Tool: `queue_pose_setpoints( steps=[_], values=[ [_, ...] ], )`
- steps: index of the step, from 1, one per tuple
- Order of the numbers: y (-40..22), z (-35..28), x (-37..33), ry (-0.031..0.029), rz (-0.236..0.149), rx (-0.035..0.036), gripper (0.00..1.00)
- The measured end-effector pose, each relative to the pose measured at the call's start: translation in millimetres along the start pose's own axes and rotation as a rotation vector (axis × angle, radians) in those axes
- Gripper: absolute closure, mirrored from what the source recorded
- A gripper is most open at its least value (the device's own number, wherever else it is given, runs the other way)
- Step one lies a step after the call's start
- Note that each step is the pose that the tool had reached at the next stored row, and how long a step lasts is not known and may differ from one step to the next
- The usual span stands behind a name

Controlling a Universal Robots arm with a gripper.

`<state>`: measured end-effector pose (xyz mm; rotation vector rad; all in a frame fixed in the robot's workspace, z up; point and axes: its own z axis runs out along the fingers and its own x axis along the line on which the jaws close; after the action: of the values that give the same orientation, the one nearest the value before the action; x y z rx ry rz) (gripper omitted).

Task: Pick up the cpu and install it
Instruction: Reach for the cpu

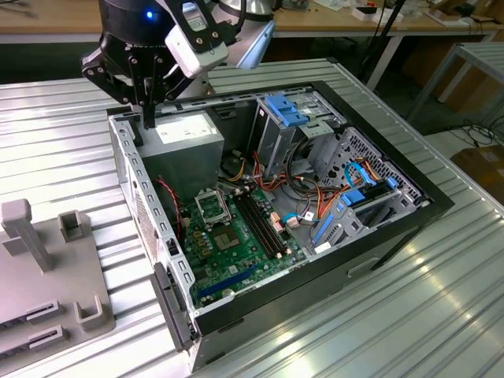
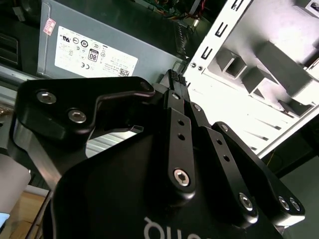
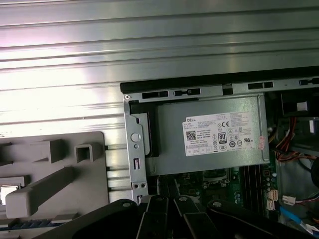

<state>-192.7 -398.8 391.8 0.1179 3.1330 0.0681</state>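
My gripper (image 1: 148,116) hangs over the corner of the open computer case (image 1: 441,206), just above the grey power supply (image 1: 183,130). Its black fingers (image 2: 174,84) stand together, and I see nothing between them. A small pale flat piece (image 3: 7,191), which looks like the cpu, lies in the grey fixture (image 3: 94,184) outside the case, cut off by the picture's edge. The silvery hollow socket frame (image 1: 211,206) sits on the green motherboard (image 1: 240,260) inside the case, lower than the gripper and towards the exterior view's right.
A bare grey chip (image 1: 227,240) lies on the board near the socket. Drive cages with blue clips (image 1: 285,110), orange and red cables (image 1: 303,197) and the case's metal wall (image 1: 138,189) crowd the inside. The fixture (image 1: 47,276) has upright posts (image 1: 20,232). Ribbed metal table (image 1: 441,315) lies all around.
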Motion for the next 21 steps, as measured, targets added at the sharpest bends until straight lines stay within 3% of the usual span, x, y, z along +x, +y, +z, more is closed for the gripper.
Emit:
queue_pose_setpoints(
  steps=[21],
  values=[
    [-0.8, 0.2, 10.7, 0.0026, 0.000, 0.0001, 0.89]
  ],
)
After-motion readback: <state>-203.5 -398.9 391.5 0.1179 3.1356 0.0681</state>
